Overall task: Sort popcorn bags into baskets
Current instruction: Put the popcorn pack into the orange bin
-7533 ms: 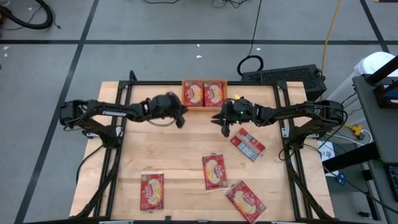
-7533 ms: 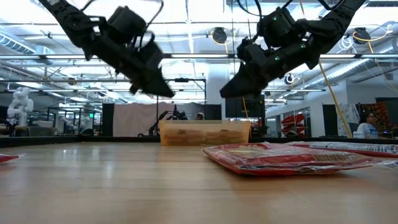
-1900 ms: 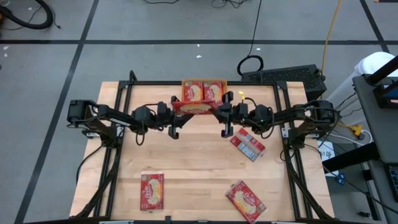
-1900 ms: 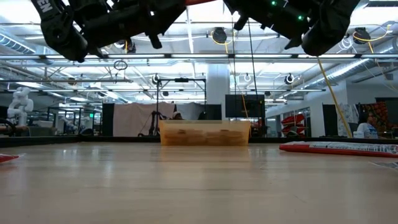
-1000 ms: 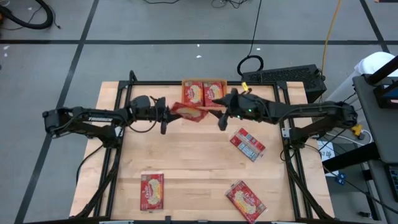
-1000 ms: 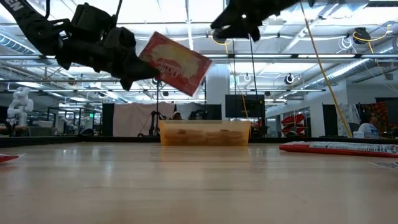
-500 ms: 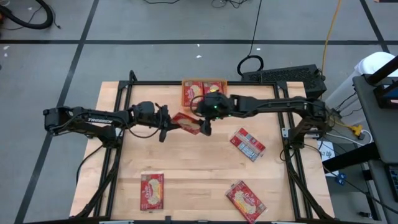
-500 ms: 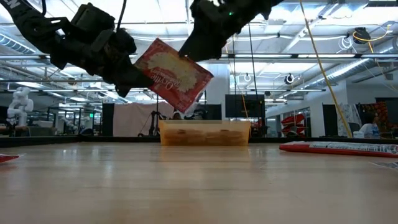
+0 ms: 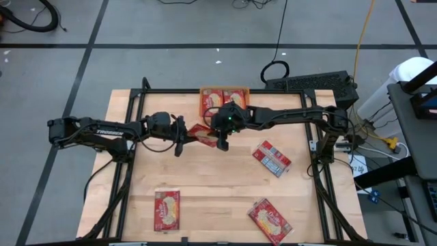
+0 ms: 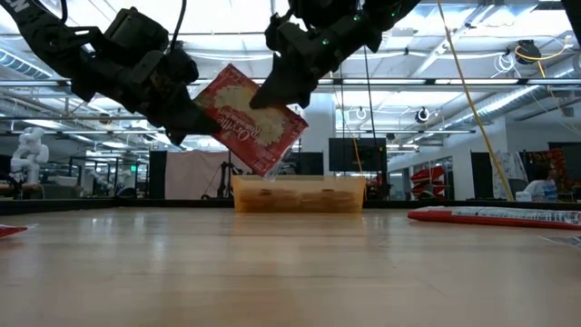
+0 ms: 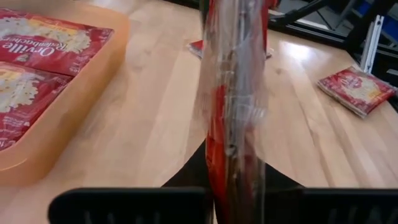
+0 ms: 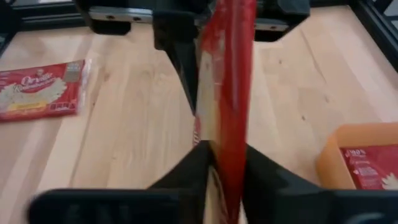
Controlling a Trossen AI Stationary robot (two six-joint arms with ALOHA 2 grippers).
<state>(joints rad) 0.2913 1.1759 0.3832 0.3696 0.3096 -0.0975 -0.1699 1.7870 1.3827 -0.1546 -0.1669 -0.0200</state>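
A red popcorn bag (image 10: 247,118) is held in the air above the wooden table (image 9: 205,178), tilted, just in front of the orange basket (image 10: 300,193) that stands at the table's far edge. The bag is clamped at one end by the left gripper (image 9: 181,134), whose jaws are closed tight on its edge, as is seen in the left wrist view, where the bag (image 11: 233,106) stands edge-on between the two dark fingers. The opposite end of the same bag is met by the right gripper (image 9: 221,137); in the right wrist view the bag (image 12: 225,93) is seen edge-on between that arm's fingers, which are drawn in against both its faces.

Two popcorn bags (image 9: 223,100) are seen lying flat side by side inside the basket, picture side up. Three further bags are left on the table: one (image 9: 166,209) near the front left, one (image 9: 269,220) near the front right, and one (image 9: 272,157) to the right of the middle, showing a grey patch. All three lie well apart from both grippers.
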